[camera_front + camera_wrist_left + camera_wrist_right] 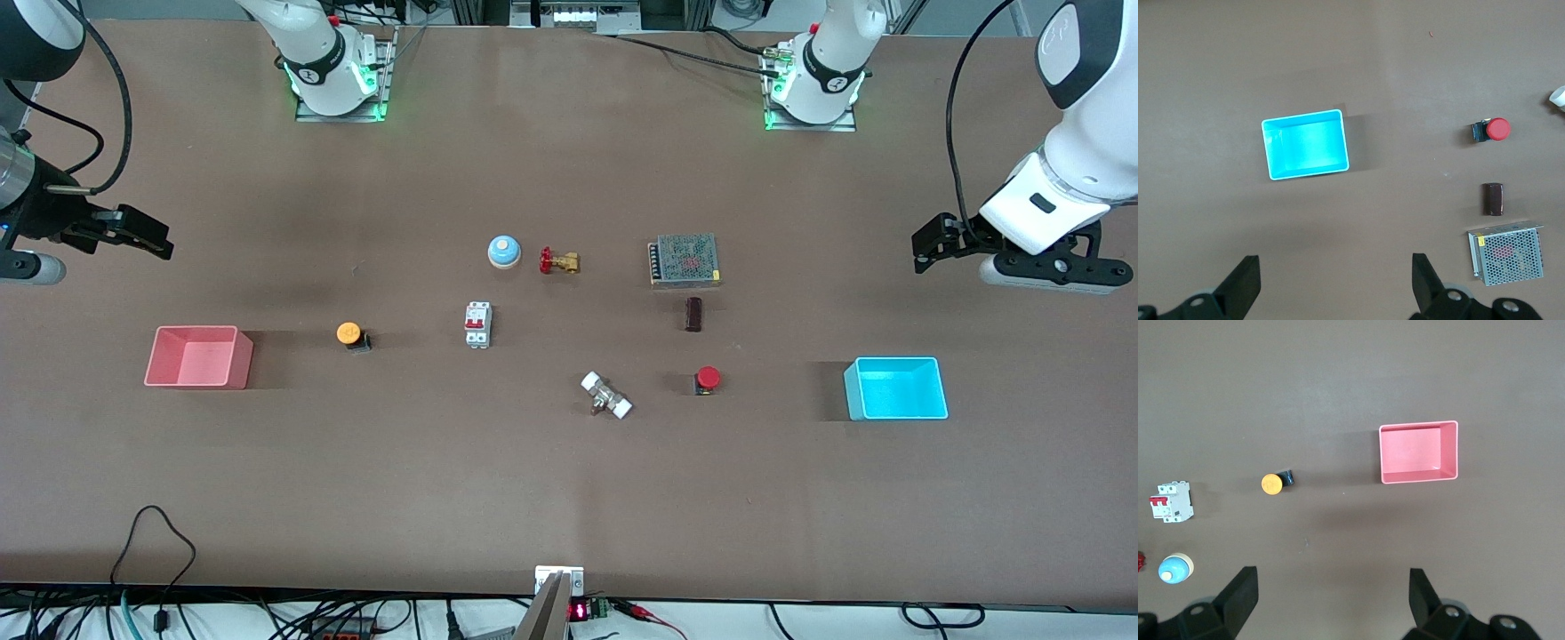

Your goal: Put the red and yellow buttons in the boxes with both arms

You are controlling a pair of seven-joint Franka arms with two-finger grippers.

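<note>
on the brown table (569,498) we find both task steps outstanding: the pink-red rectangular plastic bin (198,357) and the cyan-blue rectangular plastic bin (896,388) hold nothing. the orange-yellow mushroom-cap push button (352,335) lies on its side on its black base, beside the pink-red bin. the red mushroom-cap push button (706,380) lies likewise, near the cyan-blue bin. we see the left gripper (1335,283) spread wide, empty, over the table at the left arm's end. the right gripper (1333,600) is spread wide, empty, at the right arm's end.
</note>
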